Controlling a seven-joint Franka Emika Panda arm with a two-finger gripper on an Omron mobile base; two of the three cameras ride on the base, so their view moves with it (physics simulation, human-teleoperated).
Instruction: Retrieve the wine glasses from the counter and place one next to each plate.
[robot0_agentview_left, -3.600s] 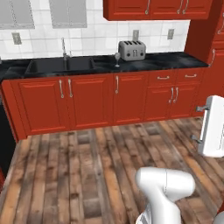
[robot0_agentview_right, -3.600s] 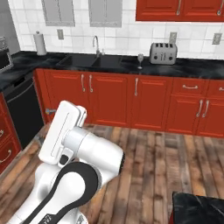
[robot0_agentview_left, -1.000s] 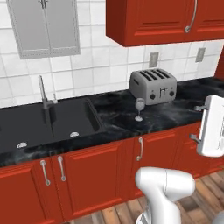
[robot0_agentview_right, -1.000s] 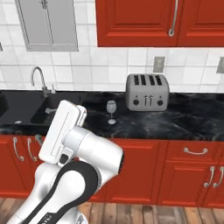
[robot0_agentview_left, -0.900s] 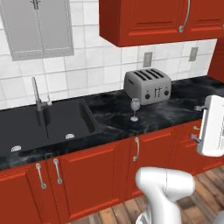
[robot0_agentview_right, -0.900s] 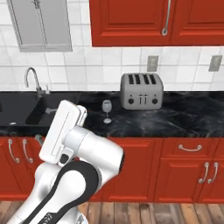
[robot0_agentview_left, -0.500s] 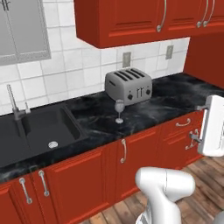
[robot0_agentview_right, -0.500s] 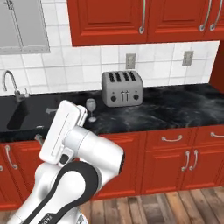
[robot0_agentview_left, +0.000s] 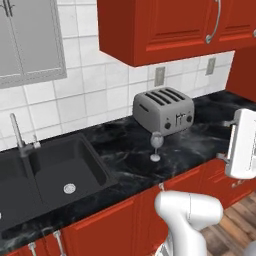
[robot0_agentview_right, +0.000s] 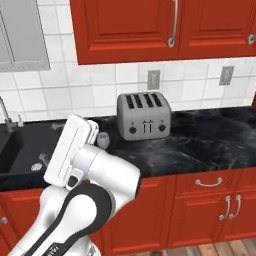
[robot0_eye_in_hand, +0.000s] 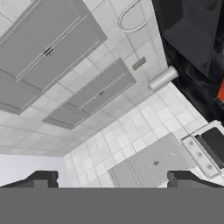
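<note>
Right now one wine glass (robot0_agentview_left: 156, 146) stands upright on the counter (robot0_agentview_left: 125, 160), just in front of the silver toaster (robot0_agentview_left: 163, 110) and to the right of the sink (robot0_agentview_left: 47, 175). From the right base camera only the bowl of that glass (robot0_agentview_right: 103, 139) peeks out past the white arm (robot0_agentview_right: 90, 175), still left of the toaster (robot0_agentview_right: 144, 116) on the black marbled top (robot0_agentview_right: 200, 140). A faucet (robot0_agentview_left: 17, 135) rises behind the sink, red cabinet doors (robot0_agentview_left: 100, 230) run below the worktop, and red upper cabinets (robot0_agentview_left: 165, 25) hang above the toaster. A wall outlet (robot0_agentview_left: 159, 76) sits on the white tiles behind it.

The gripper (robot0_eye_in_hand: 112, 177) appears in the hand camera with its two dark fingertips (robot0_eye_in_hand: 41, 177) spread far apart and nothing between them; it is released and empty. That camera is rolled, looking at white tiled wall, grey cabinet doors (robot0_eye_in_hand: 48, 50), a paper towel roll (robot0_eye_in_hand: 162, 78) and a toaster oven at the edge.
</note>
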